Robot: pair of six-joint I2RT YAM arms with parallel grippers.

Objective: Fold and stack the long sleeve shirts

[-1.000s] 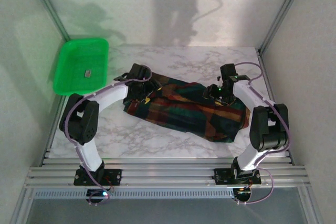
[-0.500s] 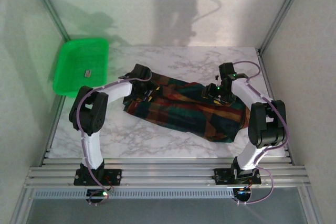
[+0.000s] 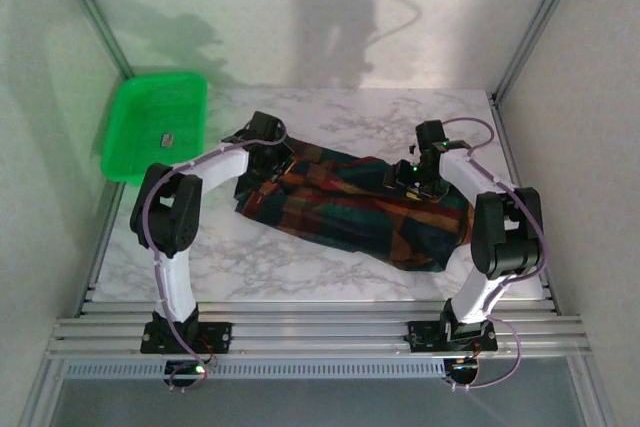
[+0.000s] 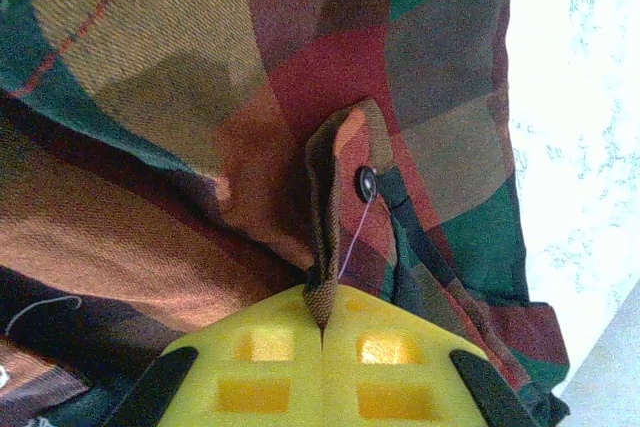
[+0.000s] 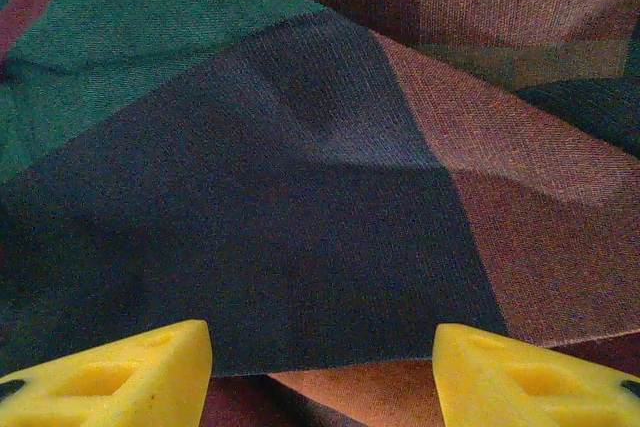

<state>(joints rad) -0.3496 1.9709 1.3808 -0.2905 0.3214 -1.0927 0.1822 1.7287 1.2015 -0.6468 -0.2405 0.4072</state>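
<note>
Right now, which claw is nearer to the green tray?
Left. The left claw, shut on the shirt's left edge, is just right of the tray. The right claw stands open over the shirt's right part, much farther from it.

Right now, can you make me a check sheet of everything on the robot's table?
Surface: white and grey marble table.
Job's things: one plaid shirt, lying crumpled, not folded yet.
Clutter: green tray at the far left, with a small grey thing in it.
Grippers: left gripper shut on a fold of the shirt, near a button; right gripper open, low over the shirt.
Cables: purple cables looped along both arms.
Surroundings: pale walls; metal rails at the near edge.
</note>
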